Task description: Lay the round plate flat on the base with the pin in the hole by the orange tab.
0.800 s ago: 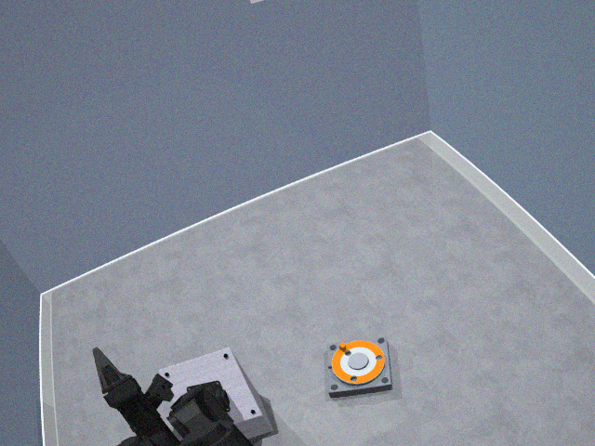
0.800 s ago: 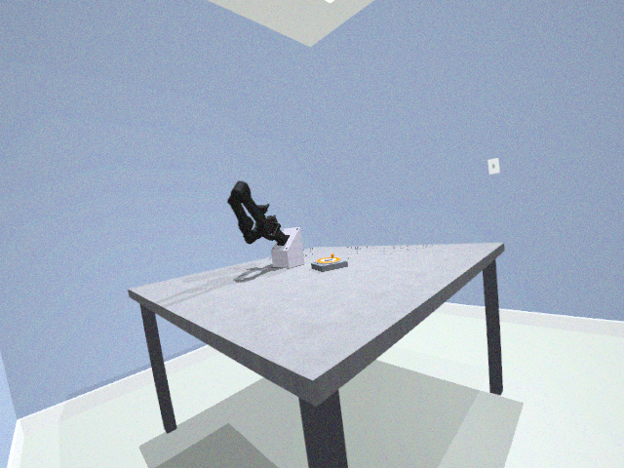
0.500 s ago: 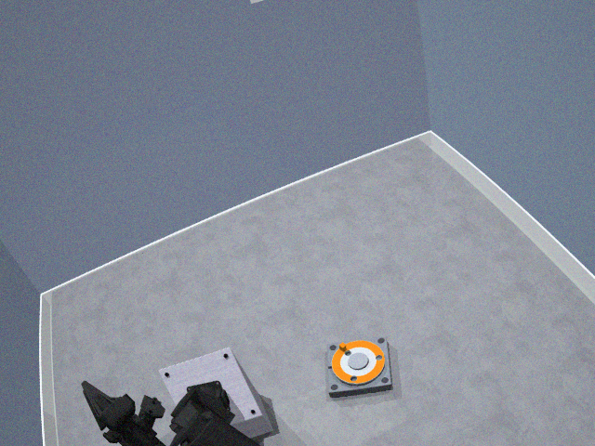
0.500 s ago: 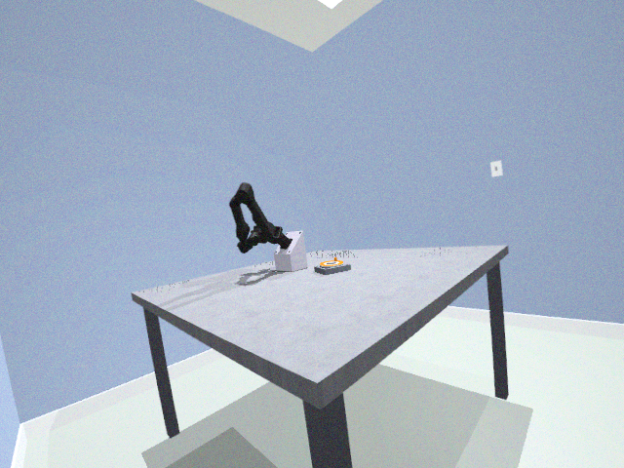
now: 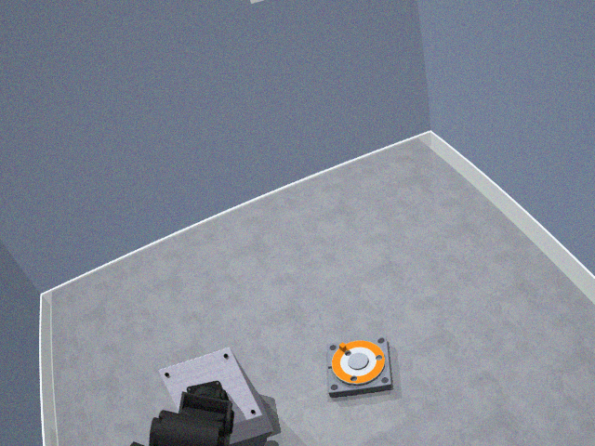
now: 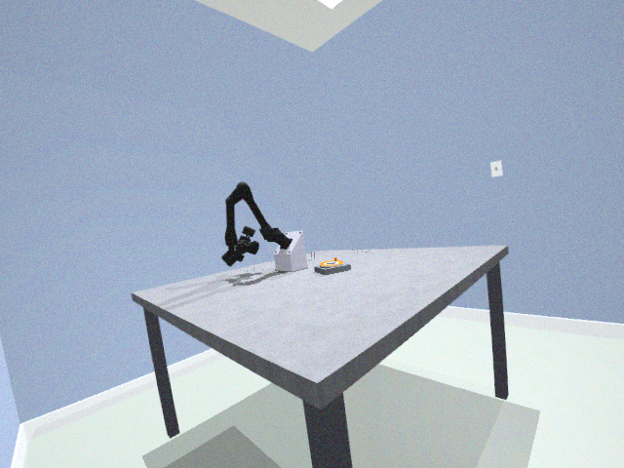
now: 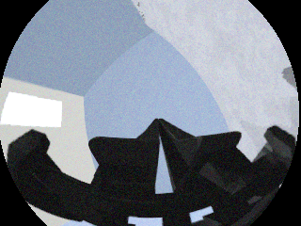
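The round plate (image 5: 338, 370) (image 6: 324, 264), an orange ring around white, sits around the pale grey post (image 5: 358, 360) on the dark square base (image 5: 360, 391) (image 6: 332, 270). Its orange tab (image 5: 342, 347) (image 6: 335, 259) stands at the plate's upper left in the top view, beside one of its holes (image 5: 348, 352). The pin is not visible, and the plate's exact tilt is too small to tell. My gripper (image 7: 158, 121) is shut with its tips together and nothing between them. It hangs well away from the plate, left of the arm's mount in the exterior view, out of view in the top view.
The pale slanted arm mount (image 5: 196, 360) (image 6: 291, 261) stands left of the base, with a gap between them. The black arm (image 5: 191, 422) (image 6: 230, 216) rises from it and bends down to the left. The grey table (image 5: 288, 311) (image 6: 352, 302) carries both.
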You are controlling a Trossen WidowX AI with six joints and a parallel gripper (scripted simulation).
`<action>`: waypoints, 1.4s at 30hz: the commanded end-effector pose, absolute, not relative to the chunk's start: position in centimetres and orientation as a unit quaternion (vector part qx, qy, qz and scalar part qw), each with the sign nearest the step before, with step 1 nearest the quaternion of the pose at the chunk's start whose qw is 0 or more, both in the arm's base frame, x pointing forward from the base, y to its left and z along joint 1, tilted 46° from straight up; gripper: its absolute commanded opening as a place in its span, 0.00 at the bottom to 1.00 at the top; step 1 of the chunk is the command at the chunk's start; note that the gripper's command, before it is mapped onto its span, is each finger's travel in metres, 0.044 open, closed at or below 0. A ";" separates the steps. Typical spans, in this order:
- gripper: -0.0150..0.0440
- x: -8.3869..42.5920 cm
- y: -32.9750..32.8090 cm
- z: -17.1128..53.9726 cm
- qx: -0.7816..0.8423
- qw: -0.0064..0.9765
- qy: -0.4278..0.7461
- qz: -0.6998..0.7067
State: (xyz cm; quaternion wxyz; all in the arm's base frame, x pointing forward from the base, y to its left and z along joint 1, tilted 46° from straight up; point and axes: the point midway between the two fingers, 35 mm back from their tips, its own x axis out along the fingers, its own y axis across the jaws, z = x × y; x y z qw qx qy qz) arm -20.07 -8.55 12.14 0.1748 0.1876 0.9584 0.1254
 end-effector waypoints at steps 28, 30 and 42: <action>0.25 4.6 -26.7 22.6 -0.280 0.393 0.813 -0.326; 0.25 7.7 -26.5 22.7 -0.298 0.428 0.782 -0.341; 0.25 22.1 -21.3 19.3 -0.343 0.571 0.674 -0.322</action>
